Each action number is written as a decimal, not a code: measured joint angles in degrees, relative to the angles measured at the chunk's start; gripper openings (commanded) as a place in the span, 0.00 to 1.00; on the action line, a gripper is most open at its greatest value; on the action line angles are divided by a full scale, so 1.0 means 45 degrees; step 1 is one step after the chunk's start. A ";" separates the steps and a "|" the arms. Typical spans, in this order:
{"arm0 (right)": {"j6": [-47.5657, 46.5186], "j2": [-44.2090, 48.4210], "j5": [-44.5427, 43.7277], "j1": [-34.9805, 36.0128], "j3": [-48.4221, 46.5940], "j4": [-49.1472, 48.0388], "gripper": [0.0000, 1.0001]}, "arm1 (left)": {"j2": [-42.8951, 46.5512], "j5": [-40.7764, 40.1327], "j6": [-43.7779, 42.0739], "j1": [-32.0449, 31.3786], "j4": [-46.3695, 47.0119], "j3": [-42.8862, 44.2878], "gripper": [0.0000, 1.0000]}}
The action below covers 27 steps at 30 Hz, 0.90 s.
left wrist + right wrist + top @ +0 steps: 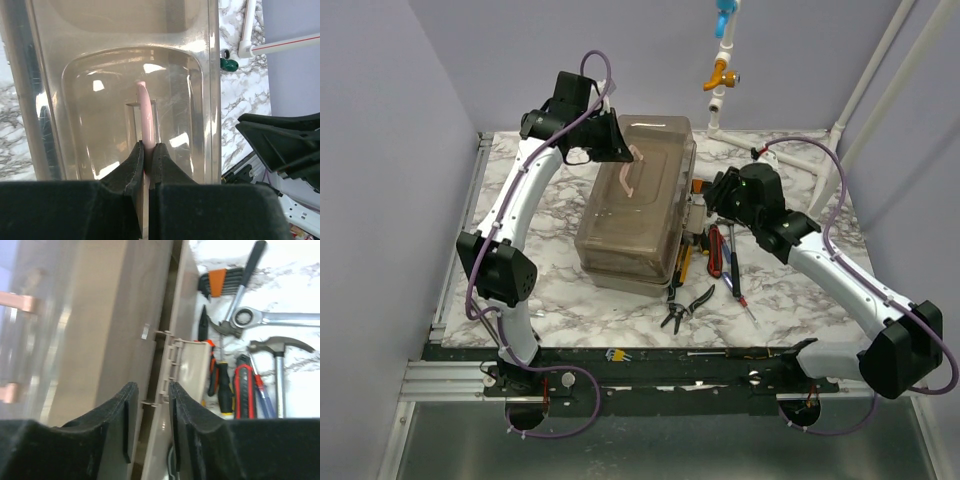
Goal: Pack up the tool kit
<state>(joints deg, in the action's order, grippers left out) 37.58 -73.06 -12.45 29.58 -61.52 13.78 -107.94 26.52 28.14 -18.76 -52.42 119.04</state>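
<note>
Nearest, pliers (682, 306) loose on marble table (570, 300). Beyond, screwdrivers (732, 265) and red knife (714, 250) just beside mid-table toolbox (630, 215). Right gripper (151, 387) slightly spread at its latch side. Farthest, left gripper (147, 147) pinching pink handle (145, 110).

The toolbox (620, 230) sits on the table (570, 300); hand tools (714, 250) lie just right of it; pliers (685, 305) before its near-right corner.

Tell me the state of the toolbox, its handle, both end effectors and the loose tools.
Toolbox: lid down.
Pink handle: gripped.
Left end effector: shut on the pink handle.
Right end effector: open, fingers slightly apart.
Pliers, hammer, red knife: unpacked, lying on the table.
</note>
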 measured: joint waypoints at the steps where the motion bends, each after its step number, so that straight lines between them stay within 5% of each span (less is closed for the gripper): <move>1: -0.0010 -0.0005 -0.0019 -0.0044 0.0165 0.0024 0.44 | 0.0000 -0.0058 -0.0029 0.0010 -0.0155 0.0170 0.00; 15: 0.0350 -0.0787 0.1205 -0.0291 0.1088 0.0083 0.63 | -0.0058 -0.0029 -0.0296 0.0933 -0.0903 0.1020 0.00; 27: 0.1637 -0.1734 0.2715 0.0233 0.1545 -0.0418 0.61 | 0.0228 0.1078 -0.0248 0.1734 -0.0335 0.0301 0.00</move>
<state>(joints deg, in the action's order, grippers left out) 44.95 -80.86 -0.23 30.63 -54.57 11.90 -106.91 31.38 27.03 -10.96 -53.93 120.40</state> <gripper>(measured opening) 0.630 0.050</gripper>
